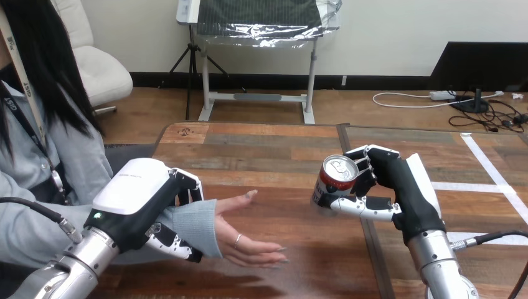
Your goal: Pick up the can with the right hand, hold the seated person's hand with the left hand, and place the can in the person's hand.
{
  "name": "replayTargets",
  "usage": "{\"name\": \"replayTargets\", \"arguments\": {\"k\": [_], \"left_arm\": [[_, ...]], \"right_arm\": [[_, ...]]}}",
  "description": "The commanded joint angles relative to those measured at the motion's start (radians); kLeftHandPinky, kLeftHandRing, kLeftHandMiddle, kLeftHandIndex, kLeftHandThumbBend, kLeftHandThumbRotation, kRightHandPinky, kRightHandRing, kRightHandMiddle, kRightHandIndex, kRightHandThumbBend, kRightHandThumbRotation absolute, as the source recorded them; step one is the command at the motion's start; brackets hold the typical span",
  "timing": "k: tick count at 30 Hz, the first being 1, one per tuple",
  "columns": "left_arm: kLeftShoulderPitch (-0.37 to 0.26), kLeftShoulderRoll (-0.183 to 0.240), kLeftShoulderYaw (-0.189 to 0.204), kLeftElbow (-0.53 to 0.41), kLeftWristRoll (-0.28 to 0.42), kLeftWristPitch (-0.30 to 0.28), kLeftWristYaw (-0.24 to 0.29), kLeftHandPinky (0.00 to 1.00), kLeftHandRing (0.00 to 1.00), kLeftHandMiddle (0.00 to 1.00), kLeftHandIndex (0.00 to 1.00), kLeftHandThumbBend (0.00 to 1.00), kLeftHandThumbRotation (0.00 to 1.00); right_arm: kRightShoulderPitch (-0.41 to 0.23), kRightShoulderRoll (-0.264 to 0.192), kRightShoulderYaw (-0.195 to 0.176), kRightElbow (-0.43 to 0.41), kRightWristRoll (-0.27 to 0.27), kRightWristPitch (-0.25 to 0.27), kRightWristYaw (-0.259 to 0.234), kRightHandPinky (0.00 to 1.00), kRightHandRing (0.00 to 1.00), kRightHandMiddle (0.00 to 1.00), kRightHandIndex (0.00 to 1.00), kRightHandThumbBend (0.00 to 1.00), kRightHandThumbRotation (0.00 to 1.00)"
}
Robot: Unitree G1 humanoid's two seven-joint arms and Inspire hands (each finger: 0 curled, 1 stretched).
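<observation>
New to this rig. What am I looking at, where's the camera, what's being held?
There is one camera, on a humanoid robot's head, looking down across a wooden table. The two silver arms coming in from the bottom edge are the robot's own. Its left hand has its fingers curled round the person's wrist. The person's hand lies open over the table. The robot's right hand grips a can, tilted, to the right of the person's hand and apart from it.

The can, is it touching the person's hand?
Apart. The head view shows the can, gripped in the right hand, with bare table between it and the person's hand.
</observation>
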Motion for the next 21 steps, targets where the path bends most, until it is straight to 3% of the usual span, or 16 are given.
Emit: {"name": "replayTargets", "arguments": {"k": [1, 9, 21], "left_arm": [[-0.067, -0.01, 0.054, -0.106, -0.049, -0.027, 0.014, 0.19, 0.24, 0.3, 0.35, 1.0, 0.03], [-0.065, -0.013, 0.061, -0.12, -0.06, -0.033, 0.005, 0.2, 0.24, 0.31, 0.35, 1.0, 0.02], [-0.066, -0.022, 0.068, -0.135, -0.056, -0.043, 0.017, 0.2, 0.24, 0.3, 0.35, 1.0, 0.03]], "right_arm": [[-0.092, 0.019, 0.002, -0.021, 0.014, -0.048, 0.003, 0.35, 0.4, 0.48, 0.54, 0.74, 0.0], [-0.082, 0.036, 0.006, -0.041, 0.027, -0.037, 0.029, 0.36, 0.41, 0.49, 0.55, 0.72, 0.0], [-0.072, 0.058, 0.027, -0.051, 0.015, -0.07, 0.042, 0.35, 0.4, 0.48, 0.55, 0.73, 0.0]]}}
